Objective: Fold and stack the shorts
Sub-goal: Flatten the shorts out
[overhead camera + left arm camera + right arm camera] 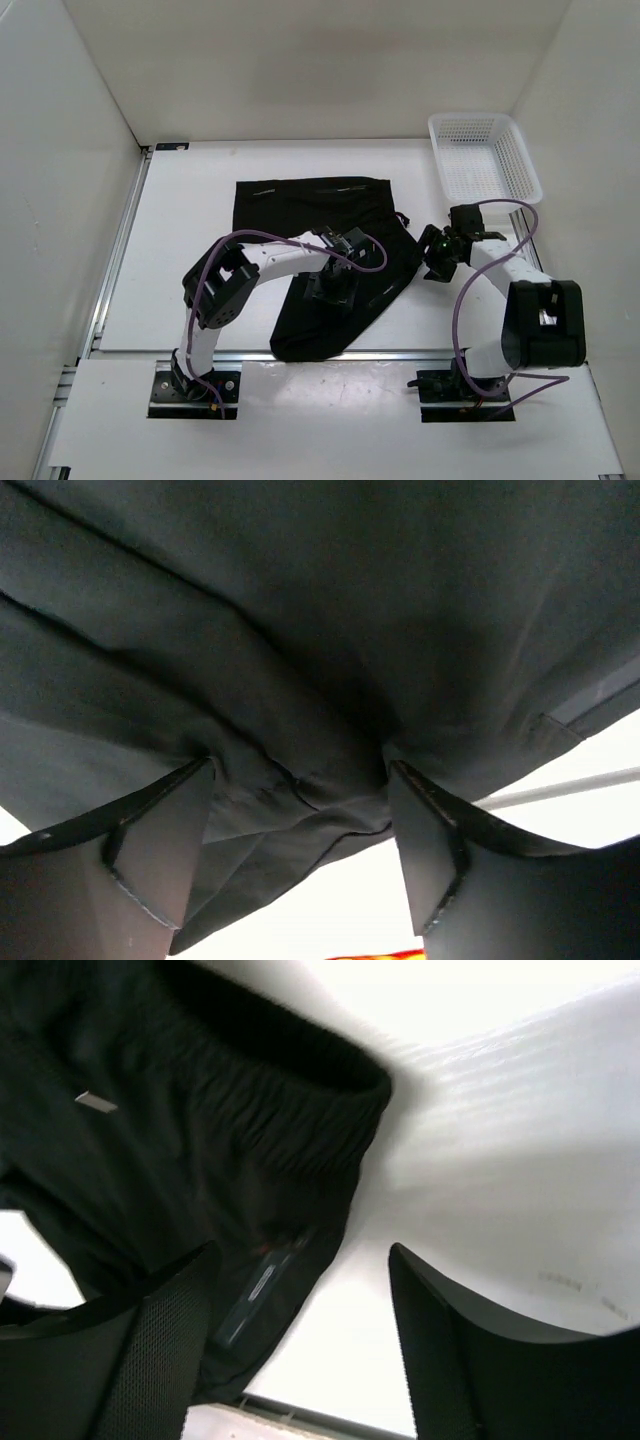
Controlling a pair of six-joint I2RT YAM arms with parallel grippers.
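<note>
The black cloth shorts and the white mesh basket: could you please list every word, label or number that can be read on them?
None of the text here is legible.
On the plain black soft-cloth shorts, right wrist view, the small sewn label: print too blurred to read.
On the same shorts, the small pale tag: no marks can be made out.
On the white mesh plastic basket: no text visible.

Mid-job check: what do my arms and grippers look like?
The left arm and right arm have white links and black joint housings. A purple cable loops along each. The left gripper and right gripper are black, with broad flat fingers; the right's look mesh-textured.
</note>
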